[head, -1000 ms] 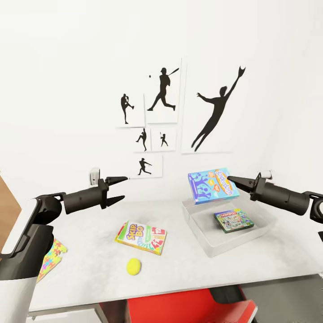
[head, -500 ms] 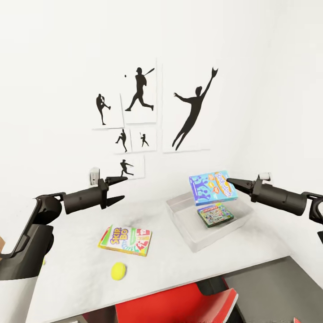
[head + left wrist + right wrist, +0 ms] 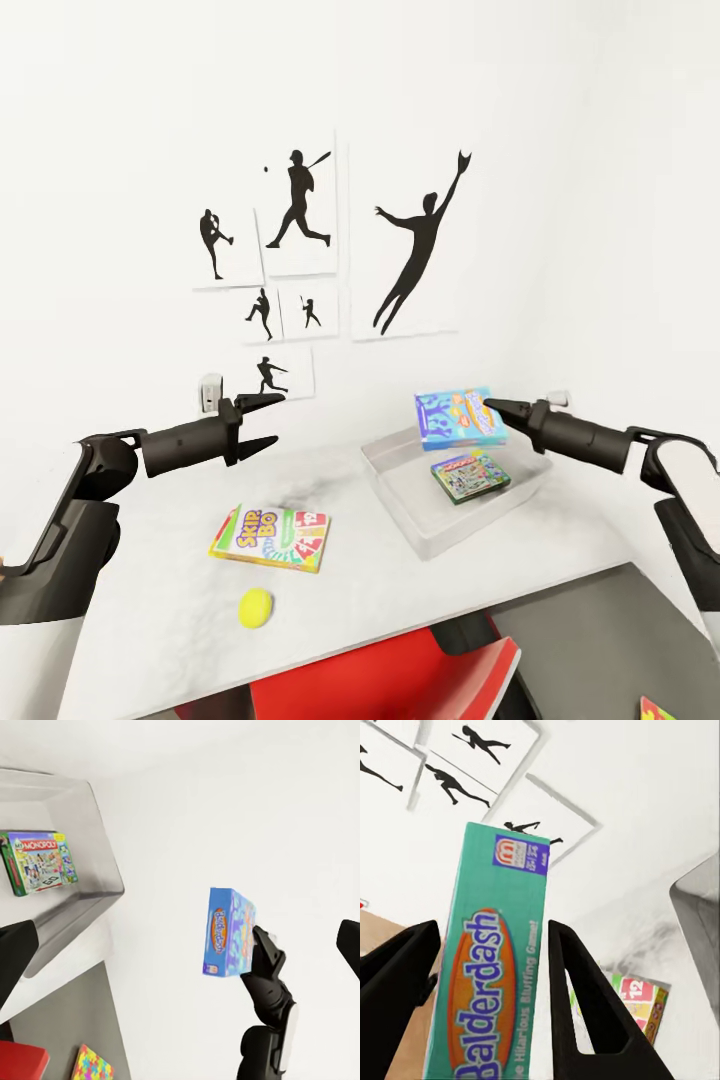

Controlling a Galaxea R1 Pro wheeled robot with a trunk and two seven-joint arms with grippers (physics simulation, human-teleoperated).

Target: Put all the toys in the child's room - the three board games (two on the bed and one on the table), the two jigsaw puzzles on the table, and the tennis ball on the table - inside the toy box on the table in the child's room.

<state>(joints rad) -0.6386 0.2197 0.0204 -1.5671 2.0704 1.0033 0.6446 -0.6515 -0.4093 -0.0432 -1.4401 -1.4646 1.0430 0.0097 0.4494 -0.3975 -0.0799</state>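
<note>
Hanging above the far rim of the toy box, the Balderdash game is clamped by its edge between the two fingers of the right gripper; the right wrist view shows its teal side panel pinched between both dark fingers. The game is tilted and clear of the bin, touching nothing but the gripper. From the left wrist view the same box appears held in mid-air against the white wall.

Inside the toy box lies a green Monopoly game, flat on the bin floor, also seen in the left wrist view. The bin stands on the right part of the white table.

On the tabletop, well apart from the bin, the Skip-Bo game lies flat. The tennis ball rests just in front of it, close but not touching. A jigsaw puzzle with a coloured piece pattern shows in the left wrist view; its exact support cannot be told.

The left gripper hovers over the table behind the Skip-Bo game, fingers spread and holding nothing.

Black baseball player silhouettes hang on the white wall behind the table. A red chair stands at the table's near edge.
</note>
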